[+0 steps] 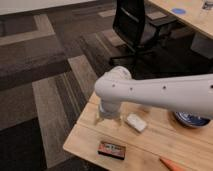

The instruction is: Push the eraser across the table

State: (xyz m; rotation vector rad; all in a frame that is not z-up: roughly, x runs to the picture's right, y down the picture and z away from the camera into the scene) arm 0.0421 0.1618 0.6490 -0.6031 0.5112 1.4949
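Observation:
The eraser, a flat dark block with an orange-red label, lies near the front edge of the light wood table. My white arm reaches in from the right and bends down over the table. The gripper hangs at its end, well above the tabletop, just behind the eraser and a little left of it, apart from it. It holds nothing that I can see.
A small white rounded block lies right of the gripper. A blue-rimmed bowl sits at the table's right, an orange pencil-like thing at the front. A black office chair and another pale desk with a blue disc stand behind.

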